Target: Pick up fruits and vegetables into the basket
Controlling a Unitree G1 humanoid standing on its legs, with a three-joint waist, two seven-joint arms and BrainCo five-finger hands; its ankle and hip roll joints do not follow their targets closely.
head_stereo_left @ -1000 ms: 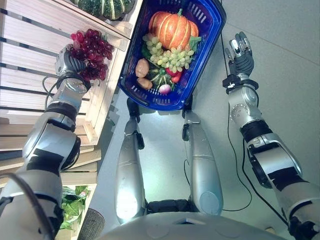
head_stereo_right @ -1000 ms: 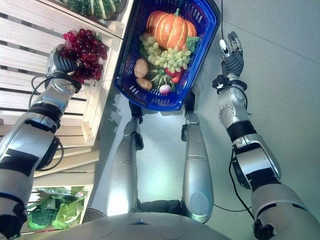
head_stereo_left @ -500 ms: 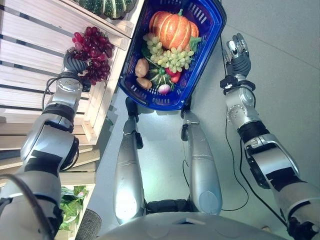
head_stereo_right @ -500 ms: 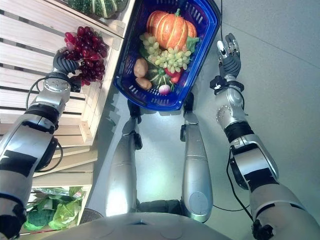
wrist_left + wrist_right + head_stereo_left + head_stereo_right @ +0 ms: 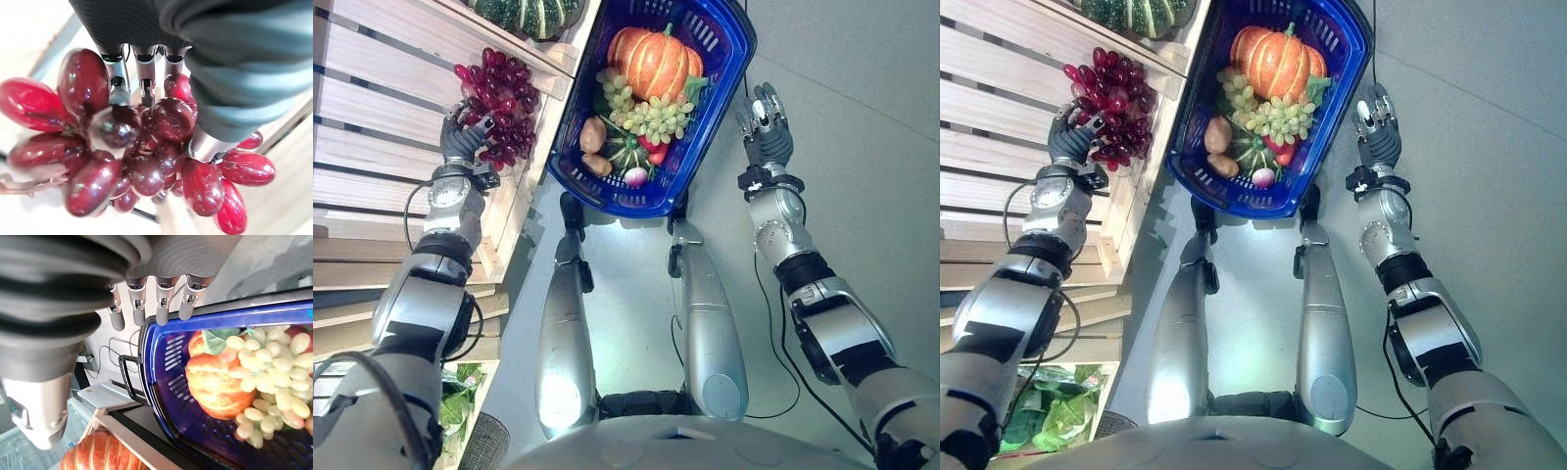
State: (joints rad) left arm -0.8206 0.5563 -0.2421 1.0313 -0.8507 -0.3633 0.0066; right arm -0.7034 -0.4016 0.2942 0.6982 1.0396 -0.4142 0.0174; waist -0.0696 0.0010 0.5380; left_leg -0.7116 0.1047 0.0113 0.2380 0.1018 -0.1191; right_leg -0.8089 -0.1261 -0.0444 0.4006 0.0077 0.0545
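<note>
Wooden crate [image 5: 382, 108] | left hand [image 5: 462, 140] clutching one red grape bunch [image 5: 504, 93] | right hand [image 5: 766, 127] probably relaxed

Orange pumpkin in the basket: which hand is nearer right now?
Right. The right hand hangs open just outside the blue basket, on the pumpkin's side. The left hand is over the wooden shelf, curled round the red grapes, farther off.
</note>
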